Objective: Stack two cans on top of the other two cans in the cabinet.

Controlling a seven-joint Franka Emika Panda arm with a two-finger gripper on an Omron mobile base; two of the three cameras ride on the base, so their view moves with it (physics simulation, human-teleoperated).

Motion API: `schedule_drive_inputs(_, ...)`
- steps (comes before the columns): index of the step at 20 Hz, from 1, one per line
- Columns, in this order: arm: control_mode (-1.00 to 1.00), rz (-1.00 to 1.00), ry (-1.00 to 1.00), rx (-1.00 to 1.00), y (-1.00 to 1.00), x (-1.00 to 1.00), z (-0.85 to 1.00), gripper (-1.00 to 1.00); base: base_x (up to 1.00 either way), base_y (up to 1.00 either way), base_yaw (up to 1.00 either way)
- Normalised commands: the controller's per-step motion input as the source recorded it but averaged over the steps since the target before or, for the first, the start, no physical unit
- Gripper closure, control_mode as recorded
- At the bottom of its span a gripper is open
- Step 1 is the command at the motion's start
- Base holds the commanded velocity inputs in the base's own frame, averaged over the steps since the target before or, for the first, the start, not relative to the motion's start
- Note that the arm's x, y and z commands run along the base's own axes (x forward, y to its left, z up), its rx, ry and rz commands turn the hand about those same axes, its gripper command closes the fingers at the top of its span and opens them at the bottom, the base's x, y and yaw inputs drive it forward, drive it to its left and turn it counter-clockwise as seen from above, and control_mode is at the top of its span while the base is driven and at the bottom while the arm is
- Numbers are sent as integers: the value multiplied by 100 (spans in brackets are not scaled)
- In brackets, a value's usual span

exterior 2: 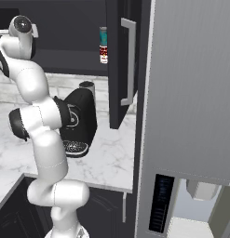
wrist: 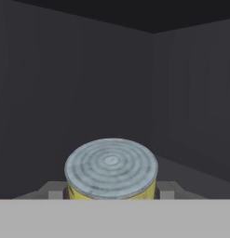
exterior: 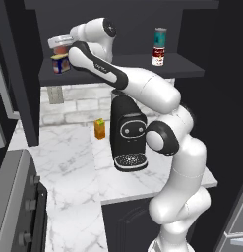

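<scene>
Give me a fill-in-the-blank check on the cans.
The slim teal can with a silver top stands on the ____ can with a dark band. The small red-orange can with a silver rim is directly above the squat ____ tin. The small orange carton stands beside the black ____.
Missing: red-and-white; blue; coffee machine.

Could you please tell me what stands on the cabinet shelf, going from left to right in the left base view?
Blue tin with the red-orange can on top, then the red-and-white can with the teal can on top.
</scene>
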Motion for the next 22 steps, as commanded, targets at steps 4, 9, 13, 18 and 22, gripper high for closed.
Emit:
schedule_drive_inputs(4,-100,0,0,0,0,0,1,100,0,0,0)
schedule_drive_inputs(9,-100,0,0,0,0,0,0,100,0,0,0)
schedule_drive_inputs(13,-100,0,0,0,0,0,0,100,0,0,0)
schedule_drive_inputs(18,-100,0,0,0,0,0,0,100,0,0,0)
schedule_drive_inputs(22,-100,0,0,0,0,0,0,100,0,0,0)
